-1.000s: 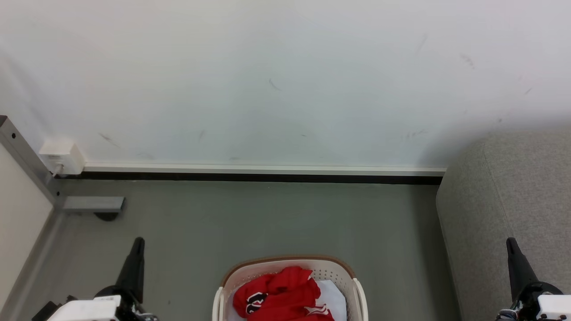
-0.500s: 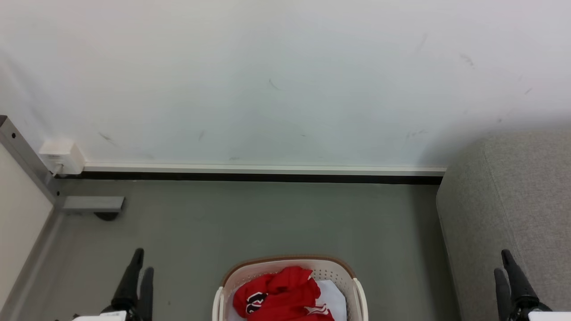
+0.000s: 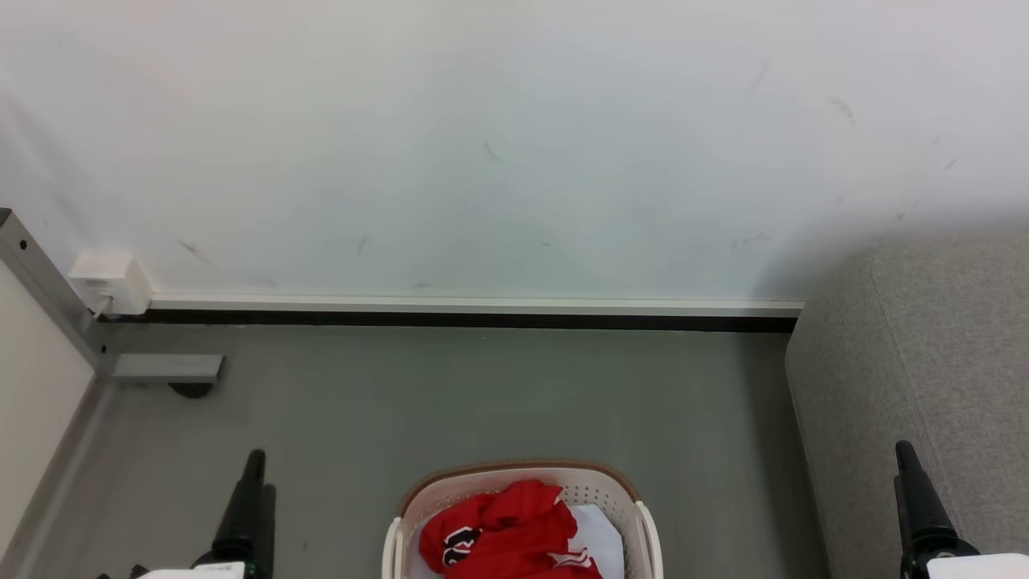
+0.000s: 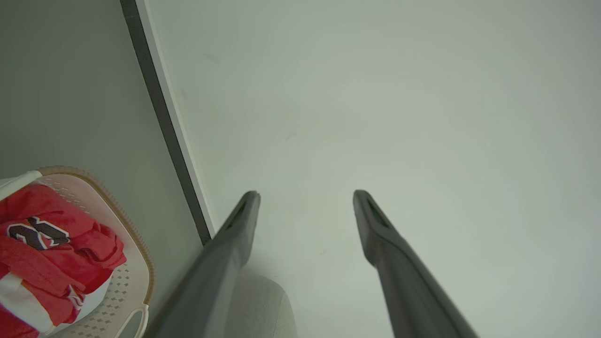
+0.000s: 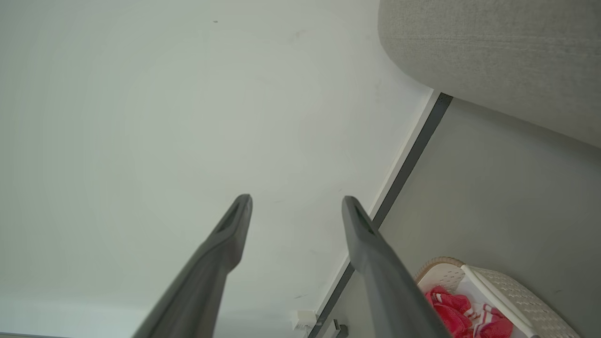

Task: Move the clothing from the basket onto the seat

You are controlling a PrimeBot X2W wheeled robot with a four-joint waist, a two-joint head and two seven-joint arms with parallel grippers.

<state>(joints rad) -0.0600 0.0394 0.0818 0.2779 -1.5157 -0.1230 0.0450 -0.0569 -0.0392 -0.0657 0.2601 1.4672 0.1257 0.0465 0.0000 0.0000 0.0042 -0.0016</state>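
Bright red clothing (image 3: pixel 510 531) heaped in the cream basket (image 3: pixel 522 468) with the brown-banded rim. Basket on the grey floor (image 3: pixel 482 394), clear of the skirting at the floor's far edge and near the grey seat (image 3: pixel 924 346) at its right edge. Clothing midway between the two grippers and touching neither.

Left gripper (image 4: pixel 305 195) well off to the basket's left, right gripper (image 5: pixel 296 199) well off to its right, seen against the seat — dark fingers of both pointing toward the white wall (image 3: pixel 482 145). Jaws of each spread wide apart in the wrist views, with nothing between them but bare wall. In the left wrist view, basket and clothing down in the lower left corner, off to the side of the fingers; in the right wrist view, down in the lower right corner.

Near part of the basket cut off by the bottom edge of the head view. White layer under the red fabric — cloth or lining, hard to tell. Small black-and-white marking on the clothing, unreadable. Seat cut off at the right edge, just a rounded corner in sight. From the head, each gripper's fingers overlapping, the gap hard to make out.
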